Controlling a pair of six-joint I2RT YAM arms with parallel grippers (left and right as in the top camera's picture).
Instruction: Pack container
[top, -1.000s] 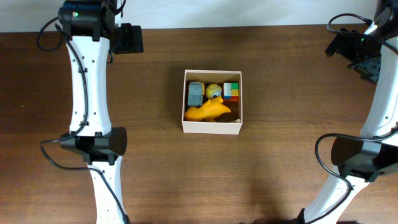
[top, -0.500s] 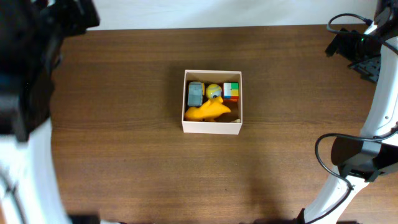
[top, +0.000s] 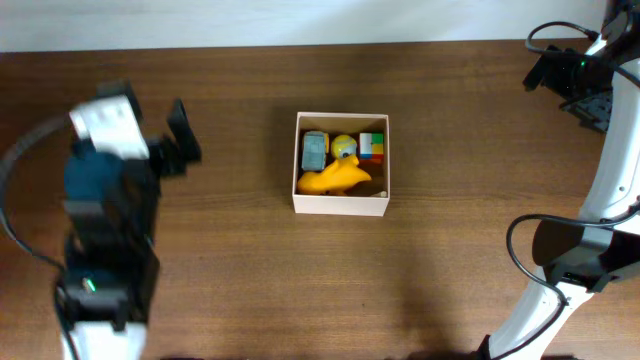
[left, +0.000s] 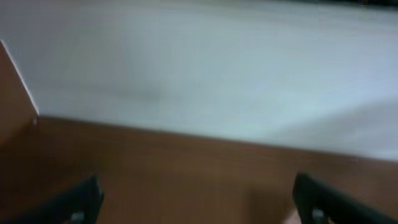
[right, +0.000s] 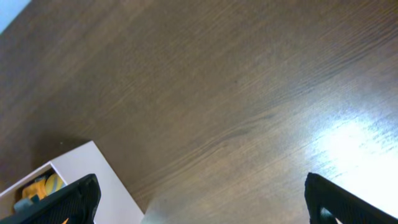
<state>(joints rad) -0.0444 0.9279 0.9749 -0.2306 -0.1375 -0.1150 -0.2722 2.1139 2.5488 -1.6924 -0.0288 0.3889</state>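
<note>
The container (top: 340, 206) is a square white cardboard box in the middle of the table. It holds a grey toy (top: 314, 150), a yellow ball (top: 343, 146), a coloured block (top: 372, 147) and a yellow toy animal (top: 335, 178). My left gripper (top: 183, 134) is far to the box's left, blurred, open and empty; in the left wrist view (left: 199, 208) it faces a white wall and the table edge. My right gripper (top: 560, 72) is high at the far right, open and empty. The right wrist view (right: 202, 205) shows bare table between its fingers and the box corner (right: 87, 168) at lower left.
The brown wooden table (top: 450, 270) runs to a white wall (left: 205, 68) along the back edge. Both arm bases stand at the front corners. No other loose objects show on the table.
My left arm has swung from the back left corner down toward the front left, blurred in motion. The right arm and the box's contents have not moved.
</note>
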